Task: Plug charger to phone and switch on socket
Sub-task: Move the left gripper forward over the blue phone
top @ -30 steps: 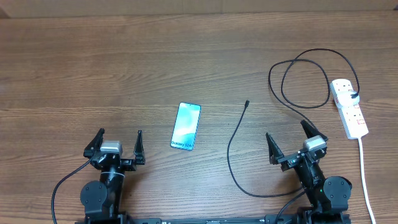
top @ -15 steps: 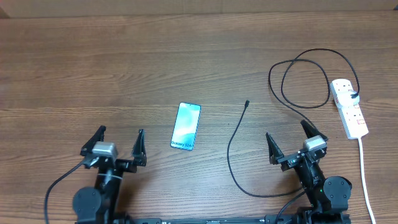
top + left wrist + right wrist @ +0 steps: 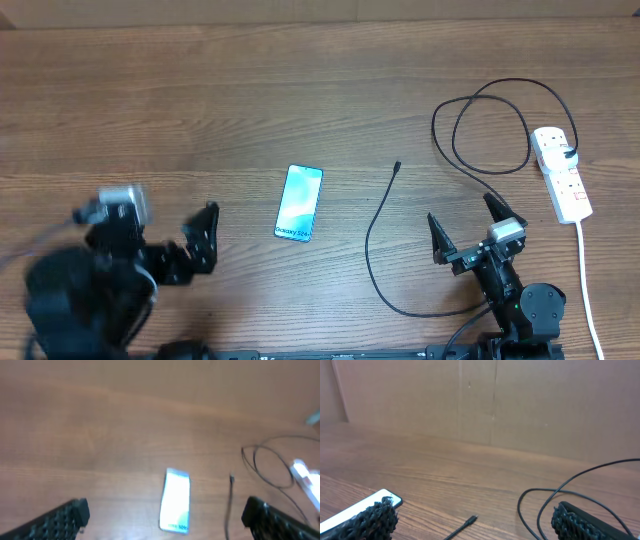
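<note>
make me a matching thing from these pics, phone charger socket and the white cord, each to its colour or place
Column one:
1. phone
2. charger
3. socket
4. white cord

Column two:
a. white with red switches, far right in the overhead view
b. lies flat mid-scene, light blue screen up
c. thin and black, its loose tip lying right of the phone
d. runs from the socket toward the robot's side

Pairs: 1-b, 2-c, 3-a, 4-d
</note>
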You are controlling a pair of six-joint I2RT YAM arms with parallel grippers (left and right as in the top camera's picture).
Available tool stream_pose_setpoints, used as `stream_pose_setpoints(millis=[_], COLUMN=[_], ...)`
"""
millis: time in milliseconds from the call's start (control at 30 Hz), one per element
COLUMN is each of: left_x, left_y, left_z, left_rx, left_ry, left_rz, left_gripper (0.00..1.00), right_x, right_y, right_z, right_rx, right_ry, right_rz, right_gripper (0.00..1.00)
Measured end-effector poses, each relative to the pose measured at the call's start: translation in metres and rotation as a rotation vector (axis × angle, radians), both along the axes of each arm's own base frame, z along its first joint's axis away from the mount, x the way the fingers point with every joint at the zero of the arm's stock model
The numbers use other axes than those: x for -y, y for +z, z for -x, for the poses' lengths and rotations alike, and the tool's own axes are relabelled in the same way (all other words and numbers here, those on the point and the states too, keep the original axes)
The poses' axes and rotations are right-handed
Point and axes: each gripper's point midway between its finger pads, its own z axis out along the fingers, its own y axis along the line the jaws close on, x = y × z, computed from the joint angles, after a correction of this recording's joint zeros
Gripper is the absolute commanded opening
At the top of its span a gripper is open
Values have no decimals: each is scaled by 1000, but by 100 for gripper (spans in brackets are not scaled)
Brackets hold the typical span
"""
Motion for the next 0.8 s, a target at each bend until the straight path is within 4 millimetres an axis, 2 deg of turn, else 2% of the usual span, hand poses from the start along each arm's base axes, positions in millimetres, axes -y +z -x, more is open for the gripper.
stream_pose_setpoints(millis=[167, 267, 367, 433, 500, 533, 567, 633, 800], left_x=[12, 21, 28, 33, 38, 41, 43, 50, 65], left_y=[0, -5, -24, -45, -63, -73, -80, -98, -120], left_z=[-14, -38, -65, -75, -83, -87, -90, -97, -100], left_rx=[-359, -488, -589, -691, -776, -821, -851, -915, -997], left_ry=[-63, -103, -130, -143, -156, -165, -172, -203, -260], left_rz=[31, 51, 87, 119, 153, 166, 175, 182, 164], left_gripper=[100, 99, 99, 98, 55, 21, 7, 4, 4], right_x=[0, 0, 0, 0, 0, 0, 0, 0, 0], right_y=[0, 0, 0, 0, 0, 0, 0, 0, 0], right_z=[0, 0, 0, 0, 0, 0, 0, 0, 0], right_rx=[-1, 0, 0, 0, 0, -1, -1, -1, -1], right_ry=[1, 1, 1, 1, 1, 0, 0, 1, 1], right_rz=[0, 0, 0, -1, -1, -1, -2, -2, -2], right_gripper=[100, 100, 100, 100, 100, 100, 100, 100, 100])
